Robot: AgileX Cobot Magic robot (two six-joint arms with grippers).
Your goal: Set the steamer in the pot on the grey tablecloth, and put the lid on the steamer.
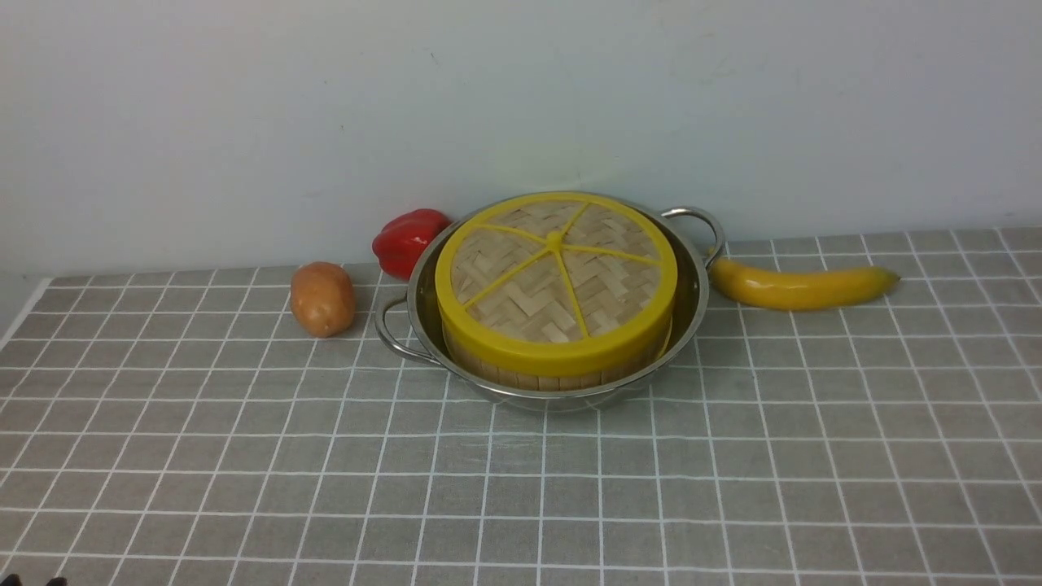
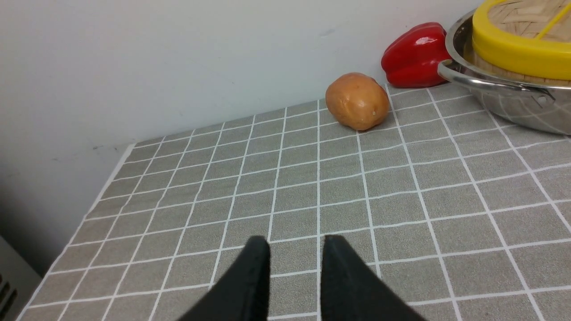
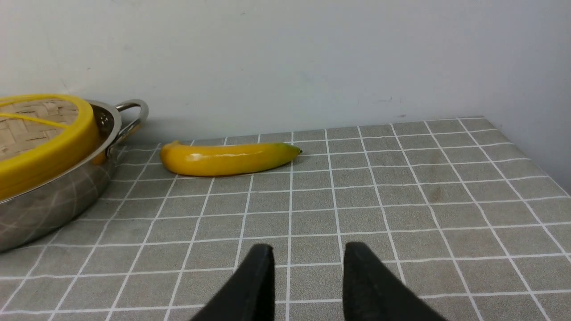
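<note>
The steel pot [image 1: 570, 399] stands on the grey tablecloth [image 1: 521, 488] near the back wall. Inside it sits the steamer [image 1: 529, 376], of which only a strip of slat wall shows. The woven, yellow-rimmed lid [image 1: 558, 277] rests on top of the steamer. Neither gripper touches them. In the left wrist view my left gripper [image 2: 296, 240] hovers open over bare cloth, with the pot [image 2: 526, 111] and lid [image 2: 513, 53] far off to one side. In the right wrist view my right gripper [image 3: 308, 247] is also open and empty, away from the pot [image 3: 49, 200] and lid [image 3: 44, 156].
A potato [image 1: 322, 298] and a red pepper [image 1: 407, 240] lie left of the pot. A banana [image 1: 802, 285] lies to its right, close to a handle [image 1: 696, 218]. The wall runs just behind them. The cloth's left edge [image 2: 107, 187] drops off.
</note>
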